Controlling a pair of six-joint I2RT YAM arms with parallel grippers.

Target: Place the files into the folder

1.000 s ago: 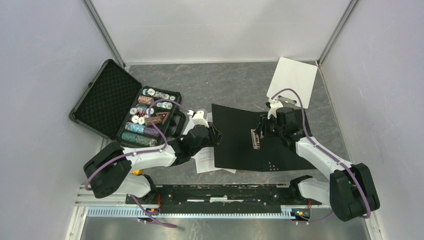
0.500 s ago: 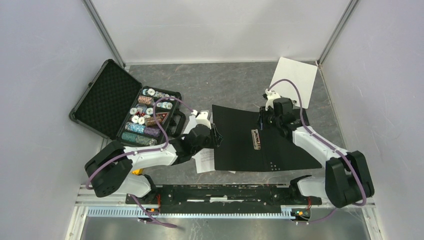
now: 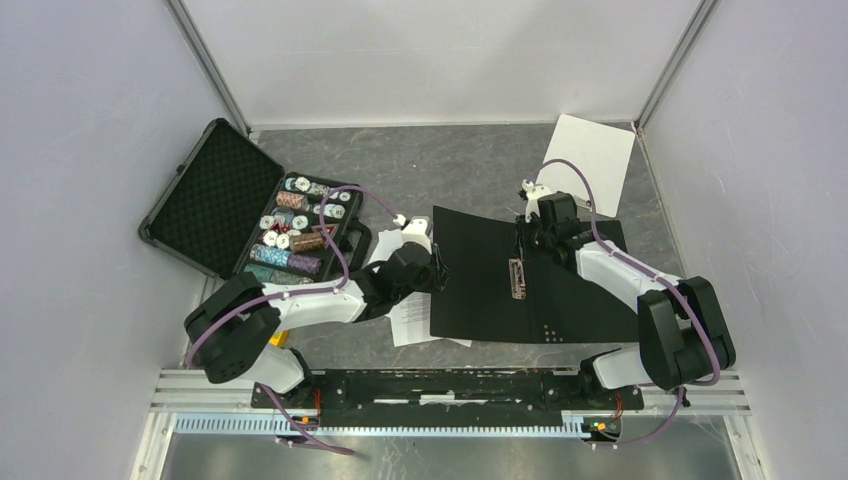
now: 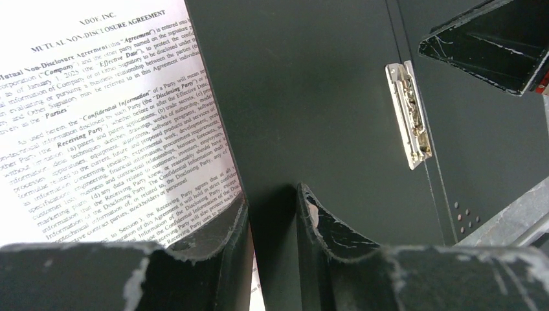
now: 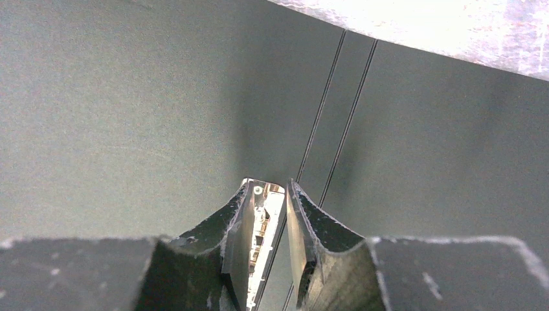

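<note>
The flat folder (image 3: pixel 480 290), open with its black inside upward, lies mid-surface, overlapping the printed white paper sheets (image 3: pixel 408 318). The left pincer (image 4: pixel 272 194) is clamped on the folder's left edge. The right pincer (image 5: pixel 269 184) straddles the metal spine clip (image 5: pixel 265 220); whether it grips cannot be told.

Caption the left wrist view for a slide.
Left gripper pinches edge of open folder; printed files partly under it, metal clip at spine.
</note>
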